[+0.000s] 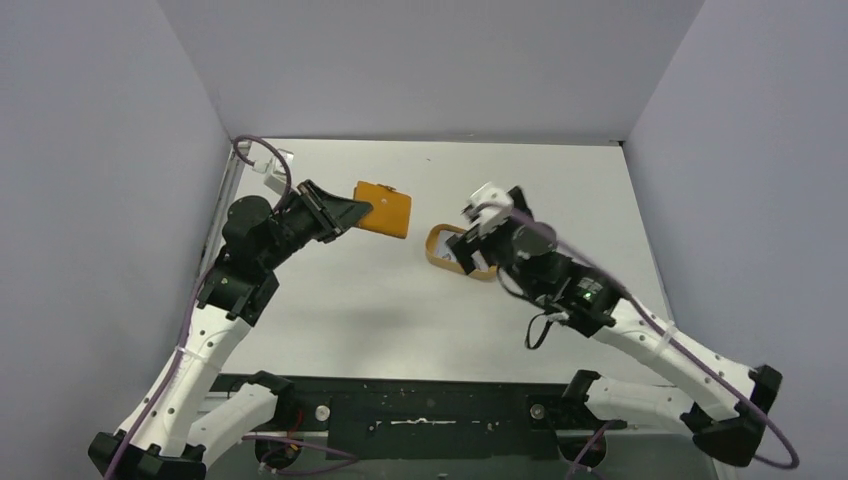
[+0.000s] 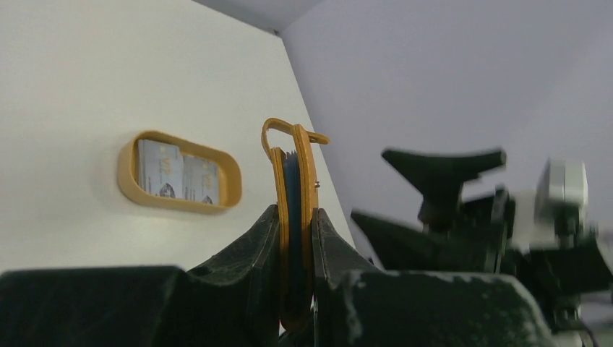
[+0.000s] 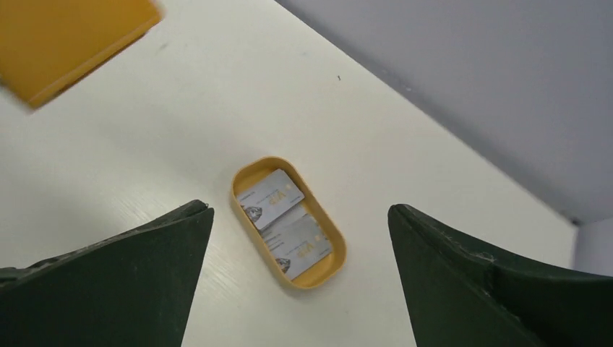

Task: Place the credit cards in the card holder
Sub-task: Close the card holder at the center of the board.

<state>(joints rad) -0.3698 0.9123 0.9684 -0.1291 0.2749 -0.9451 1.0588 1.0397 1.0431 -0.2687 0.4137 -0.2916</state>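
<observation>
Credit cards (image 3: 271, 199) lie in the oval tray (image 3: 236, 199) (two, I see); my left jaws clench the card holder (image 1: 383, 209), right jaws stand released.

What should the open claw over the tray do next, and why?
Probably move the right gripper to the closed card holder to open it: its jaws stand open above the orange oval tray, and the left gripper grips the tan leather card holder.
</observation>
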